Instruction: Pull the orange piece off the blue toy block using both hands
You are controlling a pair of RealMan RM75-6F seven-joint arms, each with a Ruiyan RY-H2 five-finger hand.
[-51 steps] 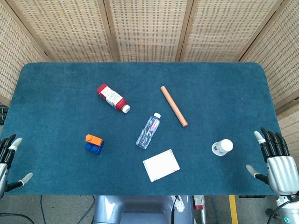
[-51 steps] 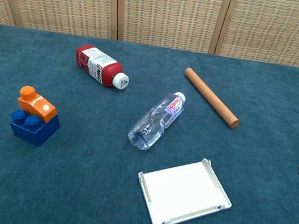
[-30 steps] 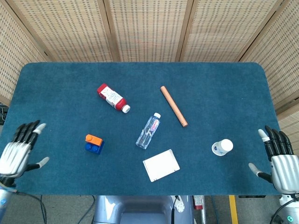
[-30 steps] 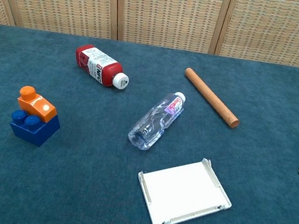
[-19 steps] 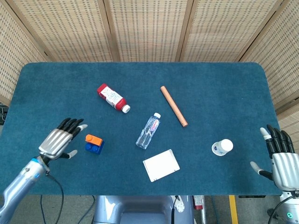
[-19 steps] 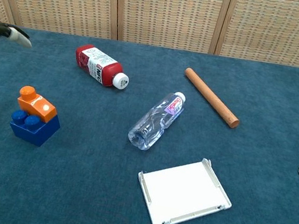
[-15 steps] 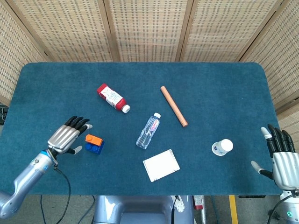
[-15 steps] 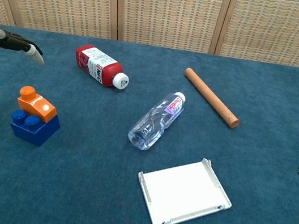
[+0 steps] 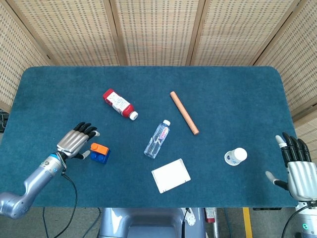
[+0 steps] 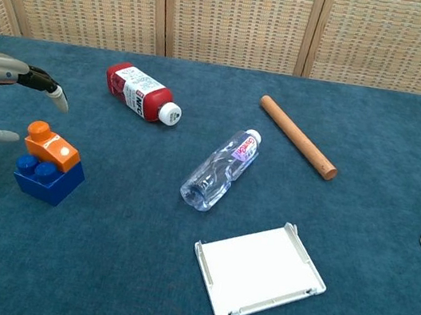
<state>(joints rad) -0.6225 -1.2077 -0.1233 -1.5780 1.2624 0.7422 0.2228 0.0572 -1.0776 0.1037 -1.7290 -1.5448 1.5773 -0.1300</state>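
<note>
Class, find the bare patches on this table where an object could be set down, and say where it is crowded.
Bare blue cloth lies right of the wooden rod, above the white cup. Crowded: clear bottle, white tray, and left hand beside the orange-topped blue block.

Robot test booth: blue-felt table (image 9: pixel 237 94), woven wicker screens (image 9: pixel 153 29) behind (staged, not a home).

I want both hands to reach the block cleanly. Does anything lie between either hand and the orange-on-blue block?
Left hand is right beside the orange piece on the blue toy block, nothing between. Right hand is far across the table; the paper cup, white tray and clear water bottle lie roughly along its path.
</note>
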